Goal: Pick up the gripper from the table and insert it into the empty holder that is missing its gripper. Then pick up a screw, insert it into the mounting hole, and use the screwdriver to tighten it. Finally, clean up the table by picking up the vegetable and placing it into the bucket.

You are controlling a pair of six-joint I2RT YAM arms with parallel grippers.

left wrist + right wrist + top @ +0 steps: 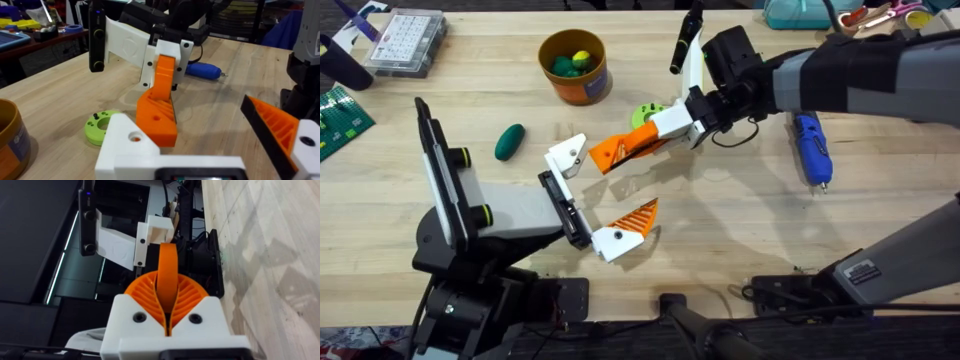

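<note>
My right gripper (642, 138) (167, 282) is shut on the orange wedge of the loose gripper (615, 151) (159, 117). It hangs near the holder, the bare white bracket on my left gripper. I cannot tell whether it is seated. The left gripper (590, 200) stands open, its one mounted finger (625, 230) (277, 130) opposite the holder. The blue screwdriver (811, 148) (202, 70) lies at the right. The dark green vegetable (509, 141) lies left of the bucket (582, 88) (10, 140). The screw stands in the lime-green ring.
A lime-green ring (645, 113) (100, 126) lies just behind the held piece. A clear compartment box (405, 40) lies at the back left. The bucket holds green and yellow pieces. A green board (340, 115) sits at the left edge.
</note>
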